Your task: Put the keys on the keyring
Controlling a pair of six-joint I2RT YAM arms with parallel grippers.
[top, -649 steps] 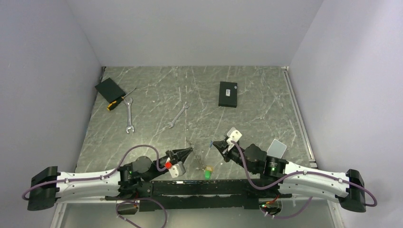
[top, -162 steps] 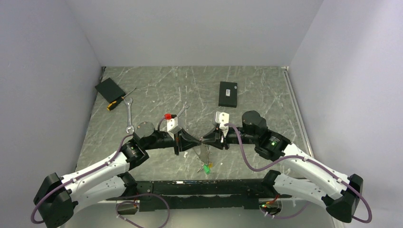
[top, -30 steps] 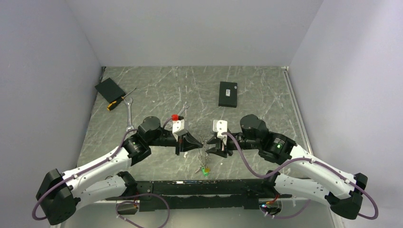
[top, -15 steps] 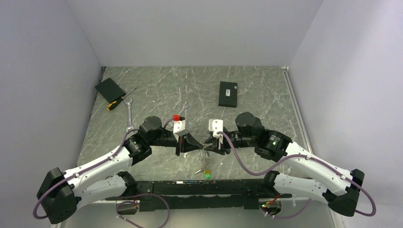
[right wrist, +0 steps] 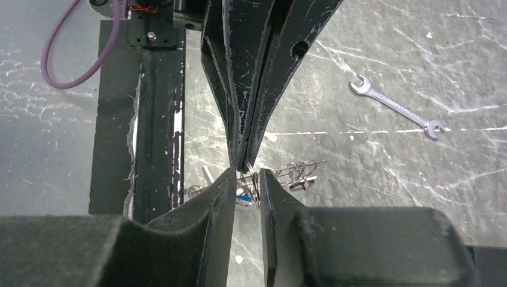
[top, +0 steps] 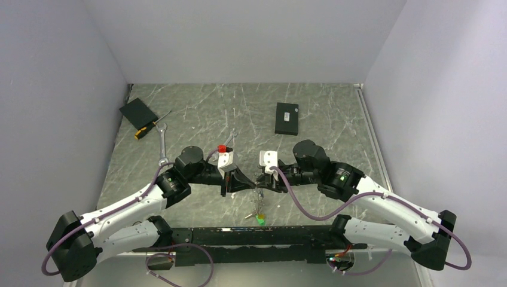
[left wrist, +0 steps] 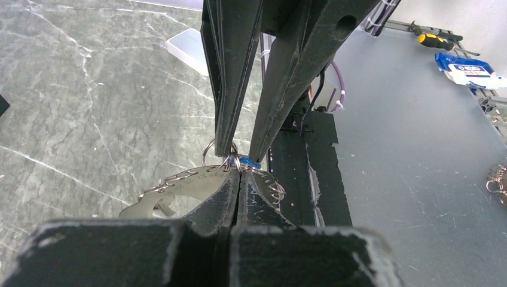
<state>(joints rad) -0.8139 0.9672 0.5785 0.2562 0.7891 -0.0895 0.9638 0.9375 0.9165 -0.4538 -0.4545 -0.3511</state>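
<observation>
Where tips crowd together, left tool (left wrist: 239,174) clamps keyring (left wrist: 191,174); right tool (right wrist: 246,177), barely parted, grip unclear.

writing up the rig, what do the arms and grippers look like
Left arm and right arm: white links, black joints, a loose purple cable each. White wrist blocks, the left's with a red cap; a green light on the right arm. Left gripper and right gripper: black, tapered, scuffed fingers.
</observation>
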